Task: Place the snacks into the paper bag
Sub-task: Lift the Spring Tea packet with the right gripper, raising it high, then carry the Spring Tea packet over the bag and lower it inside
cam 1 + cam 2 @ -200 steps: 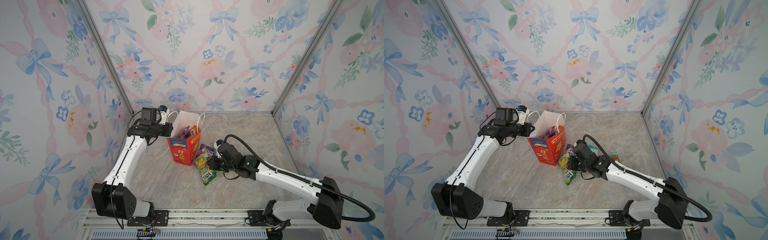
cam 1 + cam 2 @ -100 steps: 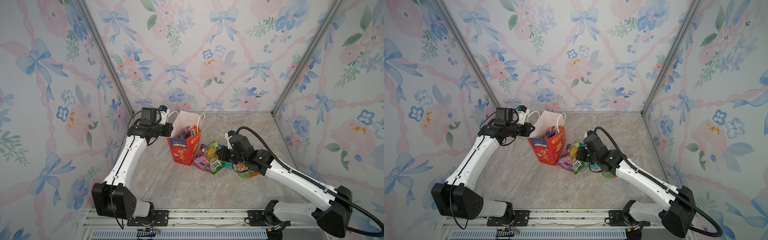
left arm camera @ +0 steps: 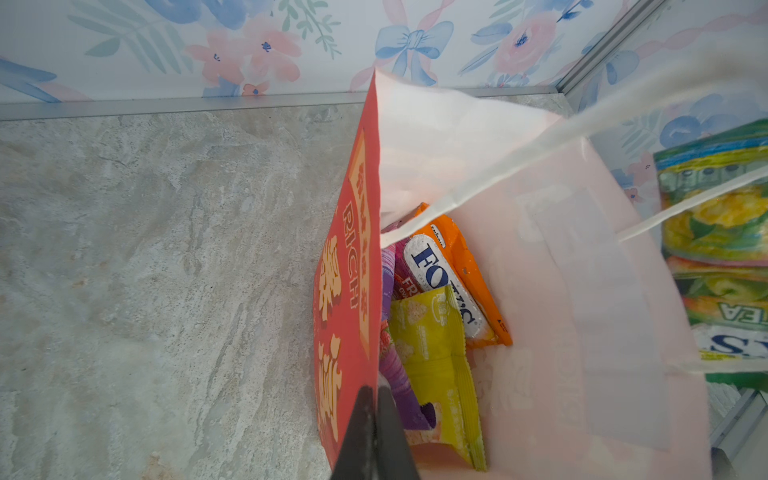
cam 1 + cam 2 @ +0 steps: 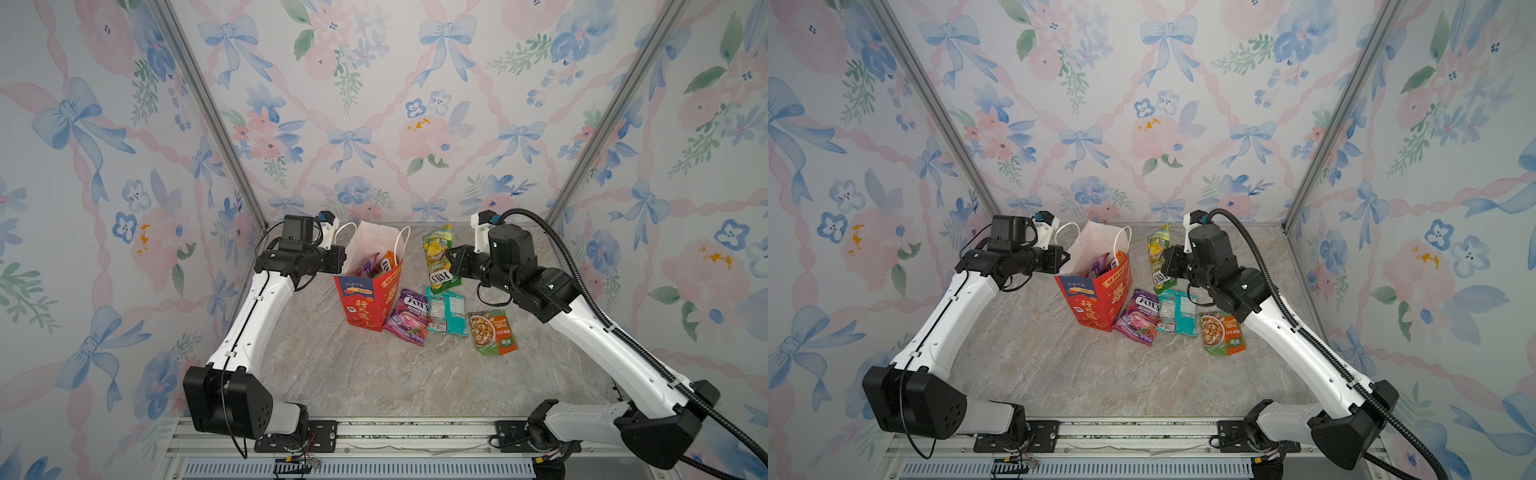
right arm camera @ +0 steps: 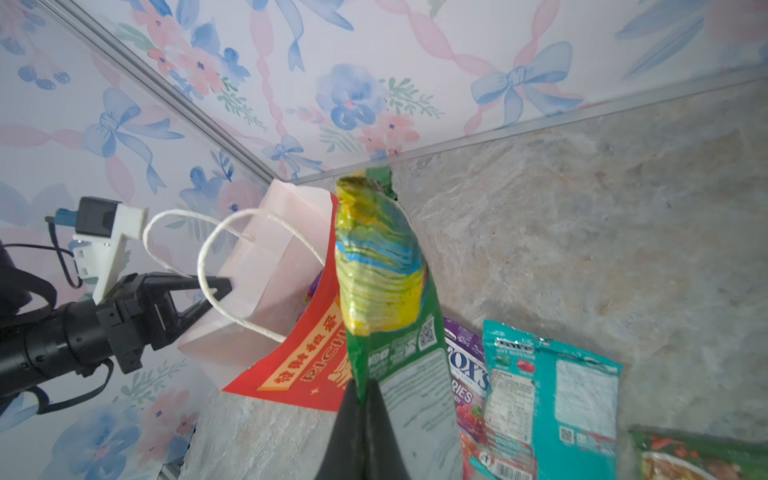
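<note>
Both clamped: left end effector (image 3: 371,392) pinches the paper bag (image 4: 365,301) rim, evidently steadying it; right end effector (image 5: 360,388) suspends a green packet (image 4: 438,255) for insertion.

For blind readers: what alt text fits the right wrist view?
The right gripper is shut on a green-and-yellow glossy snack packet, held beside the open red-orange paper bag, whose wall the left gripper pinches. A purple packet and a teal packet lie on the grey stone-patterned table.

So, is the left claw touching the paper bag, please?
Touching: the left wrist view shows the left claw shut on the red rim of the paper bag.
</note>
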Robot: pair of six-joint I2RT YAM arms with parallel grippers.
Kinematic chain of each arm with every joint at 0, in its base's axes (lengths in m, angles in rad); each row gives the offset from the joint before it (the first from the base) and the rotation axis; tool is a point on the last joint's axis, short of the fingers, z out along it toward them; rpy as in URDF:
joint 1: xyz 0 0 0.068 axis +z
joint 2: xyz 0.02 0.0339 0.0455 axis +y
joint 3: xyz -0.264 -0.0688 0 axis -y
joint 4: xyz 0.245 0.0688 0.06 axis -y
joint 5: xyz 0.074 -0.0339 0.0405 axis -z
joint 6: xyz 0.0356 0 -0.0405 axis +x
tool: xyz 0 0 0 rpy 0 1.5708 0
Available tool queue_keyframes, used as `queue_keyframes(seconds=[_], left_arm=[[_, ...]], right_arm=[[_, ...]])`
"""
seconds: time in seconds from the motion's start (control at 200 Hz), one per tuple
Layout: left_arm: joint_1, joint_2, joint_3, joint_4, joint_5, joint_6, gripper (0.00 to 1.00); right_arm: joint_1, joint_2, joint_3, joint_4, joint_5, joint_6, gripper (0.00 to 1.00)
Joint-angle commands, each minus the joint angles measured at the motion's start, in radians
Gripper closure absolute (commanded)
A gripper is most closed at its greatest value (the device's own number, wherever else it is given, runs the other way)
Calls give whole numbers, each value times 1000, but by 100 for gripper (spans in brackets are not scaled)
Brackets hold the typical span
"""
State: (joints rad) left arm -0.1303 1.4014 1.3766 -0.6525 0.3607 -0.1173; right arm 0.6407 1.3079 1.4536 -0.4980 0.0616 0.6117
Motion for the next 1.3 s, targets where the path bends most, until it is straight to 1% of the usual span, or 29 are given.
queue_keyframes(seconds=[0.0, 0.215, 0.54, 0.605, 0.775, 1.035, 1.155, 1.29], left_arm=[[4, -26, -14, -35, 21, -10, 100], [3, -28, -16, -34, 21, -12, 100], [4, -35, -19, -35, 22, -12, 100], [3, -34, -20, -35, 20, -13, 100], [3, -36, -24, -34, 18, -9, 100], [5, -43, -27, -35, 18, -5, 100], [4, -46, -30, -35, 17, -4, 100], [5, -51, -33, -34, 15, -3, 100]], right_arm=[[-17, 51, 124, -11, 24, -104, 100], [-20, 172, 337, -36, 25, -176, 100], [-17, 341, 633, -58, 7, -223, 100], [-13, 404, 700, -67, 1, -225, 100], [16, 514, 859, -72, -4, -227, 100], [76, 704, 1151, -141, -20, -227, 100], [100, 741, 1194, -158, -29, -218, 100], [132, 706, 1119, -150, -33, -203, 100]])
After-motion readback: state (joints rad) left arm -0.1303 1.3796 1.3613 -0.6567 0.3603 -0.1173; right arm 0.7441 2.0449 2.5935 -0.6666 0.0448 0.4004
